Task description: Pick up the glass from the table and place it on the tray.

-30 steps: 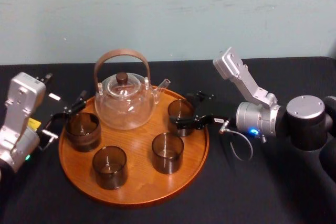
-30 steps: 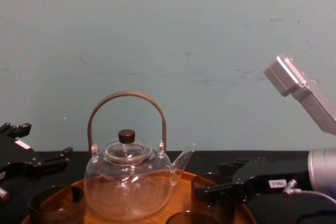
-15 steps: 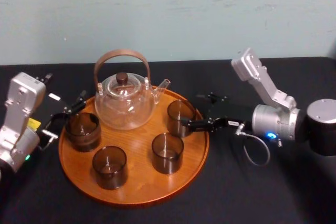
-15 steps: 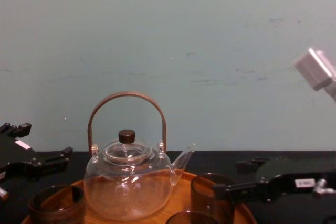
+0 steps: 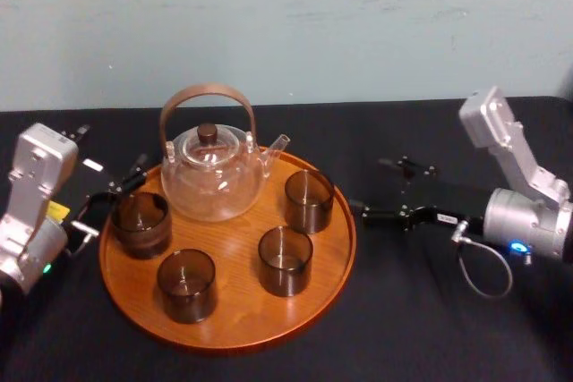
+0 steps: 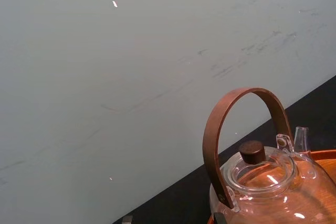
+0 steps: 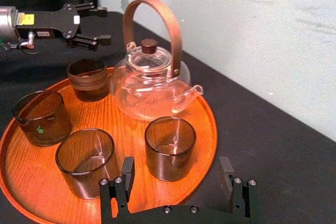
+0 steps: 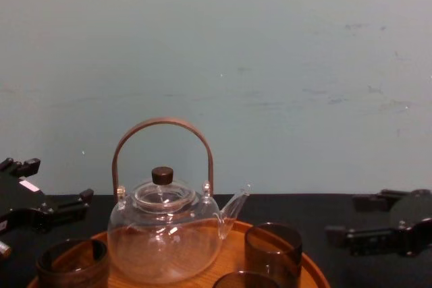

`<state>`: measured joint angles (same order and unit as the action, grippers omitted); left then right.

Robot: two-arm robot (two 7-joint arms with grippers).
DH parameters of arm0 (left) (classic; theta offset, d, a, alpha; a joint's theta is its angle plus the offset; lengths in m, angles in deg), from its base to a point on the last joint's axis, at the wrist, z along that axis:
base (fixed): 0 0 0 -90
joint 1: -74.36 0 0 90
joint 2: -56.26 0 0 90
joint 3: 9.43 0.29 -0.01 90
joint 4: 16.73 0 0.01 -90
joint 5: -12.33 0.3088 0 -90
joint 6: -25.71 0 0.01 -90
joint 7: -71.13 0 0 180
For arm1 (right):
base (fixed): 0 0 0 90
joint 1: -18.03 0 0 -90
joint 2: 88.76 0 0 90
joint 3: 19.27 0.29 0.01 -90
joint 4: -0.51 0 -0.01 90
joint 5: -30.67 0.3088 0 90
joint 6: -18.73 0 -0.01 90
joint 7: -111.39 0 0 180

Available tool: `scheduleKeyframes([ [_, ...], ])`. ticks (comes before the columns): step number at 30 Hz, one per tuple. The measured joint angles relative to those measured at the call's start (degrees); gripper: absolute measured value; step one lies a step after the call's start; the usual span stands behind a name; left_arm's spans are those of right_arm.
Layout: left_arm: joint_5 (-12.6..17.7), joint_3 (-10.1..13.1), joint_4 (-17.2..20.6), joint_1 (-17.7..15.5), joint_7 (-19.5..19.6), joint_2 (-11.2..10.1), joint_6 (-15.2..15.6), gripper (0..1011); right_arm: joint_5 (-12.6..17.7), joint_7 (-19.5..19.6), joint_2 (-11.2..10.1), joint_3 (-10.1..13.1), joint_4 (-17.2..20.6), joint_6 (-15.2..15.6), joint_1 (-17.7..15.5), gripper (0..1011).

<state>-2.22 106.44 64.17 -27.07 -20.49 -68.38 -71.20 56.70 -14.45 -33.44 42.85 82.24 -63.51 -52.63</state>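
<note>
The brown glass [image 5: 309,200] stands upright on the right side of the round orange-brown tray [image 5: 228,315], with nothing touching it. The chest view has the glass [image 8: 272,251] low, right of the teapot. My right gripper [image 5: 374,188] is open over the black table [image 5: 421,319], a short gap to the right of the tray's rim. In the right wrist view the open gripper [image 7: 177,168] faces the glass [image 7: 169,148] from the near side. My left gripper [image 5: 114,200] is open at the tray's left edge, next to another brown glass [image 5: 141,223].
A glass teapot [image 5: 212,174] with a brown arched handle sits at the back of the tray. Two more brown glasses [image 5: 187,284] [image 5: 286,260] stand at the tray's front. A pale wall rises behind the table.
My right gripper has drawn back to the right, off the tray and away from the glass, which stays standing on the tray. The left arm has not moved.
</note>
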Motion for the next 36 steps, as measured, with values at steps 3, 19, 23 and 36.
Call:
scheduleKeyframes([
  [3, 0.0, 0.0, 0.0, 0.0, 0.0, 0.0, 0.0, 1001, 0.5, 1.6, -0.9, 1.5, 1.4, -1.3, -1.8, 1002],
  [19, 0.0, 0.0, 0.0, 0.0, 0.0, 0.0, 0.0, 1001, -1.6, 16.1, 2.8, 9.2, 3.8, -7.3, -9.9, 1002],
  [23, 0.0, 0.0, 0.0, 0.0, 0.0, 0.0, 0.0, 1001, -2.3, 18.5, 4.2, 10.5, 3.4, -8.2, -11.0, 1002],
  [36, 0.0, 0.0, 0.0, 0.0, 0.0, 0.0, 0.0, 1002, -4.4, 20.3, 7.0, 12.2, 1.2, -10.2, -12.4, 1002],
])
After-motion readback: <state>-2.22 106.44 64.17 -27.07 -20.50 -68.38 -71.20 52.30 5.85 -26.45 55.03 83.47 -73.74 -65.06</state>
